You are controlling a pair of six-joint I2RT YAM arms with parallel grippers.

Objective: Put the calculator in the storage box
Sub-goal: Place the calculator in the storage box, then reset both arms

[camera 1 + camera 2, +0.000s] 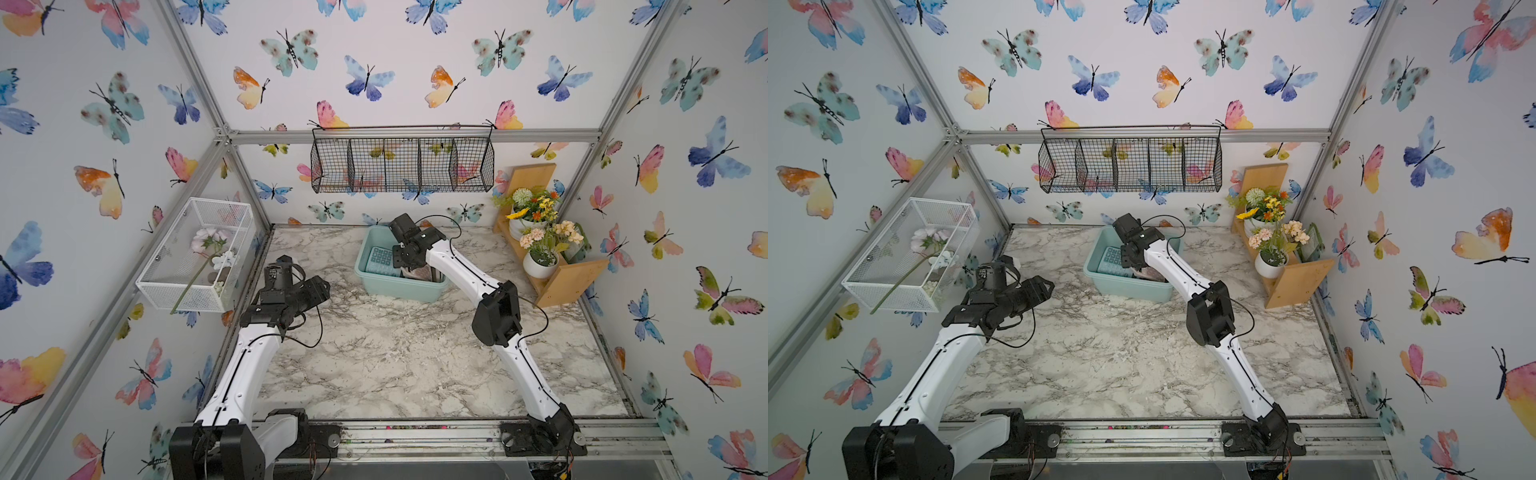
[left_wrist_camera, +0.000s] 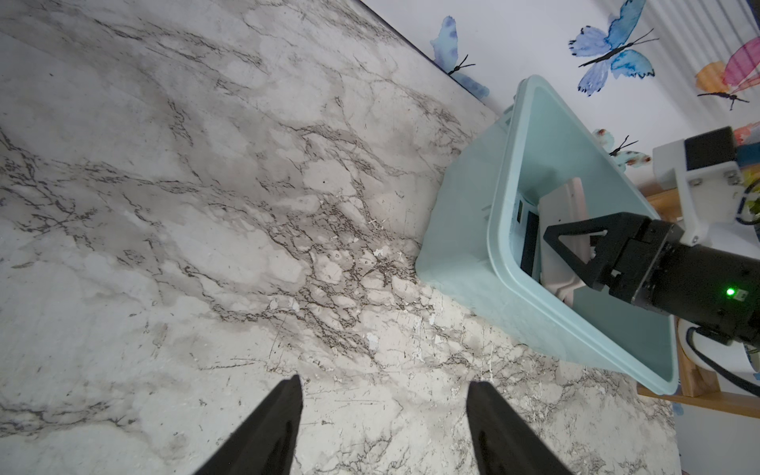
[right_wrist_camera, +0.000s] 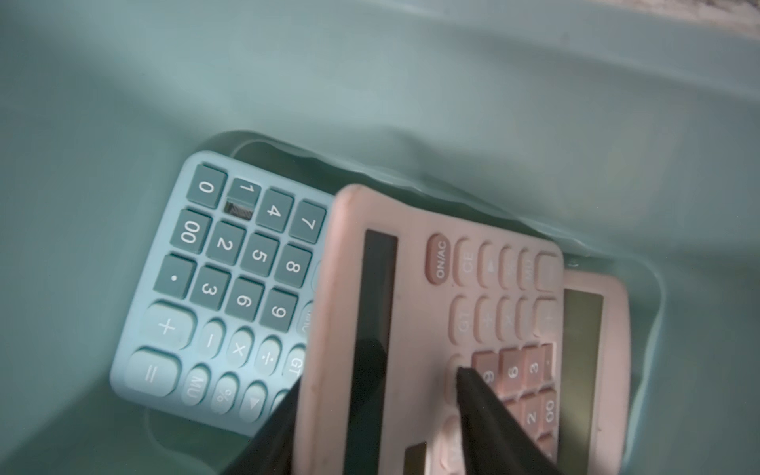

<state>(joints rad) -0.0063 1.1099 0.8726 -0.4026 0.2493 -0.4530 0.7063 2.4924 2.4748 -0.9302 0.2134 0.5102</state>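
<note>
**Asker:** Where is the calculator?

**Describer:** The pink rectangular plastic calculator [image 3: 411, 296] is inside the light teal plastic storage box [image 3: 370, 82], tilted with its keys showing. It partly covers a light blue calculator [image 3: 214, 288] lying flat on the box floor. A second pink calculator [image 3: 615, 349] lies partly under its other side.

**Asker:** And the right gripper [image 3: 380, 378]?

**Describer:** It reaches down into the box. Its black jaws stand apart, one at the calculator's edge beside the display and one over the number keys, so the pink calculator sits between them. Whether either finger touches it cannot be told.

**Asker:** The left gripper [image 2: 384, 379]?

**Describer:** It hangs over the grey-veined marble tabletop [image 2: 205, 205], to the left of the box. Its jaws are apart, with only tabletop between them.

**Asker:** Where does the box sit?

**Describer:** In both top views the box [image 1: 399, 289] [image 1: 1129, 291] sits toward the back middle of the table, below a black wire basket [image 1: 401, 166] on the back wall. A wooden shelf [image 1: 569, 278] with potted flowers stands in the back right corner
</note>
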